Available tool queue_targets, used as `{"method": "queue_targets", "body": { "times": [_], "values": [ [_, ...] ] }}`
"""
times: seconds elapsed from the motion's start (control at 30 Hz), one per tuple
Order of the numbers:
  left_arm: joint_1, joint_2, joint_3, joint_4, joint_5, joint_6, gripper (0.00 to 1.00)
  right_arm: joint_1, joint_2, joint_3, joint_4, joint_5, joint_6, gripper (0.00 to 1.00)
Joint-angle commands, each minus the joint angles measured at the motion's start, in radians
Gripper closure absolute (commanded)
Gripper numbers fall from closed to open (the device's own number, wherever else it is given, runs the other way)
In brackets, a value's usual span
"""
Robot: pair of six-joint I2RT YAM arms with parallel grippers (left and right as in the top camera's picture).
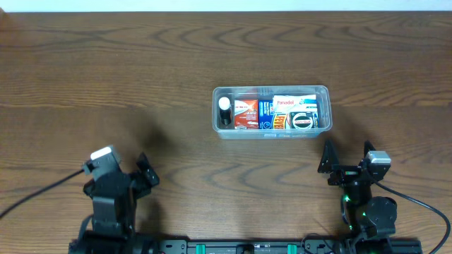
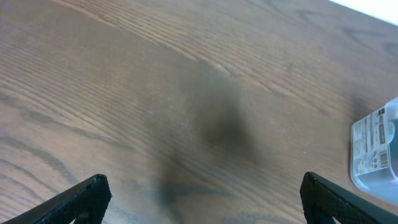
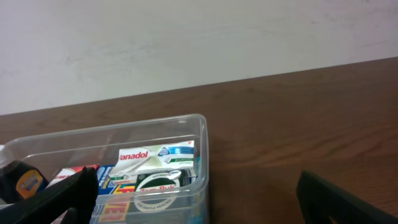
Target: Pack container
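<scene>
The container (image 1: pixel 271 89) was a shallow, see-through plastic tub, rectangular with rounded corners and a raised rim. It sat on the brown wood-grain desk (image 1: pixel 106 77), its long side running across the overhead view.

Inside it, at the left end, stood a small dark bottle with a white cap (image 1: pixel 224 111). Right of the bottle lay a red box (image 1: pixel 246 114), then a blue box (image 1: pixel 265 111). A white box marked Panadol (image 1: pixel 294 102) filled the far right part. A dark green box with a round white logo (image 1: pixel 304 121) lay at the near right.

The left tool (image 2: pixel 208 202) hung well apart from the container, off its near-left side. Its fingers were spread wide over bare desk and gripped nothing. The right tool (image 1: pixel 347 156) stood near the container, just off its near-right corner. It too was spread wide and empty.

The print on the red and blue boxes was too small to read from overhead. The left wrist view caught only one corner of the container at its right edge, with a blurred label behind the wall. The right wrist view cut off the container's left end and near wall. There the white box's first letter was hidden, and a dark thing with an orange label (image 3: pixel 22 180) at the left could not be made out.
</scene>
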Motion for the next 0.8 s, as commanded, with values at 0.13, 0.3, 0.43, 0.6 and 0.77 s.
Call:
{"method": "queue_targets", "body": {
  "times": [0.13,0.3,0.43,0.6,0.77],
  "values": [
    [0.049,-0.11,-0.096,0.036,-0.023,0.013,0.02,-0.012,-0.006,-0.002,-0.004,-0.004,-0.007,0.01],
    [0.053,-0.124,-0.156,0.123,-0.023,0.013,0.02,-0.012,-0.006,-0.002,-0.004,-0.004,-0.007,0.01],
    [0.053,-0.139,-0.216,0.252,-0.024,0.014,0.02,-0.012,-0.006,-0.002,-0.004,-0.004,-0.007,0.01],
    [0.053,-0.152,-0.308,0.449,-0.023,0.014,0.02,-0.012,-0.006,-0.002,-0.004,-0.004,-0.007,0.01],
    [0.053,-0.169,-0.364,0.538,-0.023,0.014,0.02,-0.012,-0.006,-0.002,-0.004,-0.004,-0.007,0.01]
  ]
}}
